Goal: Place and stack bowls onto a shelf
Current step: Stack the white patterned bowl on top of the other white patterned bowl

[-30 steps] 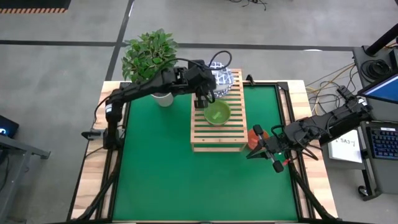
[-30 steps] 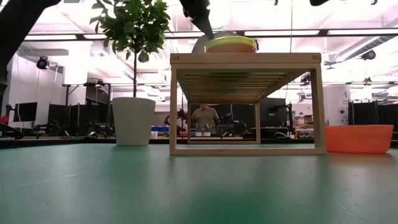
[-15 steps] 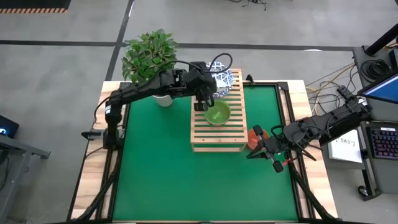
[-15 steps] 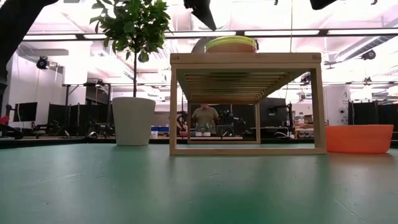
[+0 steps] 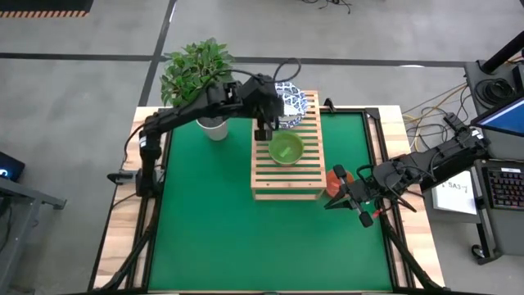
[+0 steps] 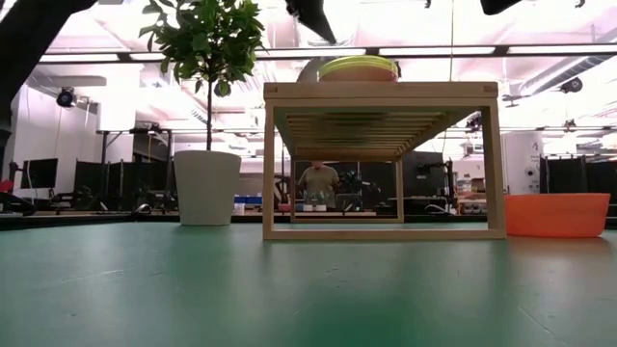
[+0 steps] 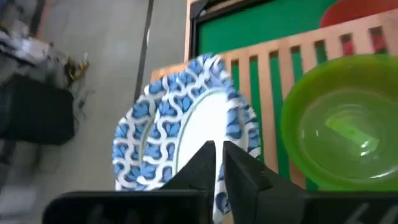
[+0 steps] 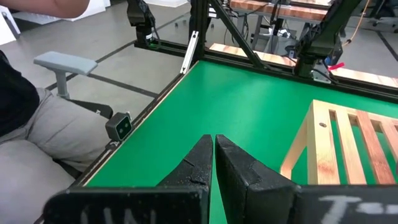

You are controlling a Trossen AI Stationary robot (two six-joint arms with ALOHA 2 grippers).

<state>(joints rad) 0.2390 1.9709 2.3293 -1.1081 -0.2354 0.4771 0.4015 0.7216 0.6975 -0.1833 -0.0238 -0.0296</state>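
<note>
A green bowl (image 5: 286, 148) (image 7: 339, 121) stands upright on the slatted wooden shelf (image 5: 286, 176) (image 6: 381, 93). A white bowl with a blue patterned rim (image 5: 291, 102) (image 7: 180, 124) lies at the shelf's far end, reaching past its edge. A red bowl (image 5: 335, 179) (image 6: 557, 214) sits on the mat to the right of the shelf. My left gripper (image 5: 264, 136) (image 7: 217, 155) hangs shut above the shelf, beside the green bowl, and touches nothing. My right gripper (image 5: 334, 199) (image 8: 213, 149) is shut near the red bowl, close to the table's right edge.
A potted plant in a white pot (image 5: 199, 78) (image 6: 206, 185) stands at the far left corner, close to the left arm. The green mat (image 5: 213, 221) lies open on the shelf's near and left sides. A seated person (image 8: 25, 124) shows beyond the table.
My left gripper has risen from the green bowl's rim and drawn slightly toward the far edge, so more of the white and blue bowl shows. The green bowl has stayed on the shelf.
</note>
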